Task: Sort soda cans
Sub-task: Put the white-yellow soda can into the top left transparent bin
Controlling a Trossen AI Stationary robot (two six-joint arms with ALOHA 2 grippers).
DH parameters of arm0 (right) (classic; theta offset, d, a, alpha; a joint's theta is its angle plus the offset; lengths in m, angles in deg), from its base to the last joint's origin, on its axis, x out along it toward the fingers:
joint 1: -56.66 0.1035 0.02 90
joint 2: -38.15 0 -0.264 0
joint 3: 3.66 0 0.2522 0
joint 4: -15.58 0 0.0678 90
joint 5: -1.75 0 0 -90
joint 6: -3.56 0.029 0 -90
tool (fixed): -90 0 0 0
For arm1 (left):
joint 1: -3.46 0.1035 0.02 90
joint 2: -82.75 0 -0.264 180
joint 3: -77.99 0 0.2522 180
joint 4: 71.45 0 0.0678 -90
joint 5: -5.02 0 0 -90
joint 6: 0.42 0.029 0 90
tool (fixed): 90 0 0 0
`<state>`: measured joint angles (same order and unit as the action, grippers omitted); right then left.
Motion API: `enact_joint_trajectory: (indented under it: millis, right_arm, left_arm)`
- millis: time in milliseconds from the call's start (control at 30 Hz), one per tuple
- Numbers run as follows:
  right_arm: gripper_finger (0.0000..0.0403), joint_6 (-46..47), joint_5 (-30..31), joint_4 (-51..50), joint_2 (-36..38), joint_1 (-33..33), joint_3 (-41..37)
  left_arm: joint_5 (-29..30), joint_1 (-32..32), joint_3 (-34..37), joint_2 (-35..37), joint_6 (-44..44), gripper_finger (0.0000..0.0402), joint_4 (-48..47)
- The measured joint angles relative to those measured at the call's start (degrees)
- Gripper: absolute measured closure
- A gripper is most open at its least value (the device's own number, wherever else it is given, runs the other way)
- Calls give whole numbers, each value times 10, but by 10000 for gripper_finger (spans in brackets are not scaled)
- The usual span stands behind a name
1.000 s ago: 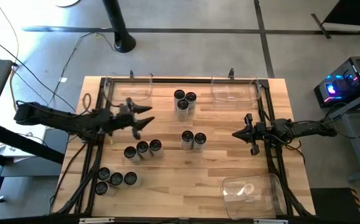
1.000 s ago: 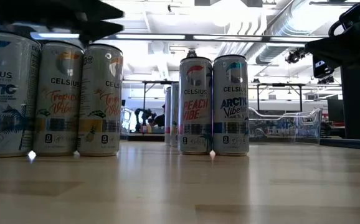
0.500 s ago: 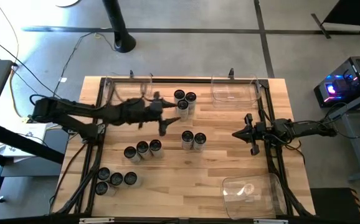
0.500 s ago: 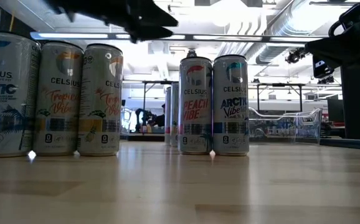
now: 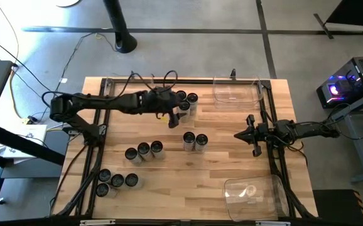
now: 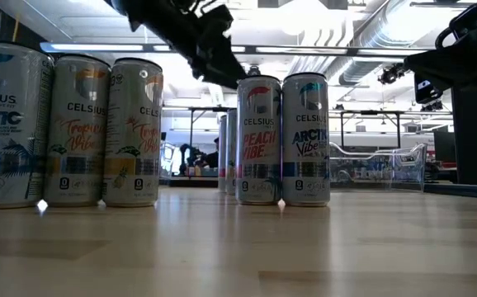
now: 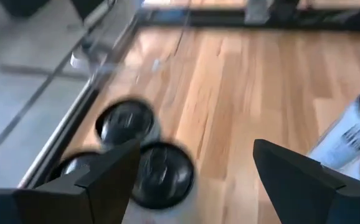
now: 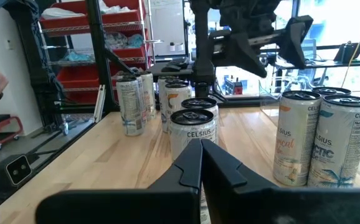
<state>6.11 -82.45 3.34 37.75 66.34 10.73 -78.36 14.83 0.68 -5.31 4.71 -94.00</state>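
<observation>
Grey soda cans with dark tops stand upright on the wooden table in four groups: three at the far middle (image 5: 186, 100), two at the centre (image 5: 195, 140), three left of centre (image 5: 144, 150) and several near the left front (image 5: 115, 182). My left gripper (image 5: 176, 109) hangs open, slanting down, just left of and above the far-middle group (image 7: 161, 174), touching none of the cans. In the low view it (image 6: 218, 62) is just left of the centre pair's tops. My right gripper (image 5: 239, 134) waits shut at the table's right side, pointing level toward the centre (image 8: 200, 155).
Clear plastic bins sit at the far left (image 5: 134, 93), partly under my left arm, at the far right (image 5: 235, 91) and at the near right corner (image 5: 254, 191). Black frame rails (image 5: 100, 144) run along the table's edges. Bare wood lies at the near middle.
My left gripper has swung from the table's left side toward the right and a little farther back, up to the far-middle group of cans. Its nose has tipped from about level to slanting down. The cans have stayed in place.
</observation>
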Motion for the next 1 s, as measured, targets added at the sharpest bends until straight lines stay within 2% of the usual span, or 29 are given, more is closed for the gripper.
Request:
enact_joint_trajectory:
  millis: [133,267,333,500,633,800,1000]
  right_arm:
    - [403,0,0,0,0,0,0]
    - [403,0,0,0,0,0,0]
    - [403,0,0,0,0,0,0]
    - [403,0,0,0,0,0,0]
    - [403,0,0,0,0,0,0]
    - [403,0,0,0,0,0,0]
    - [403,0,0,0,-2,0,0]
  left_arm:
    - [38,-22,-3,10,-13,94,-61]
    - [120,-63,-2,13,-69,96,-121]
    - [163,-82,6,8,-106,96,-119]
    - [246,-106,68,5,-192,96,-24]
    - [255,-105,137,1,-228,96,115]
    - [268,-102,199,-14,-231,96,254]
    - [285,-102,209,-68,-192,96,328]
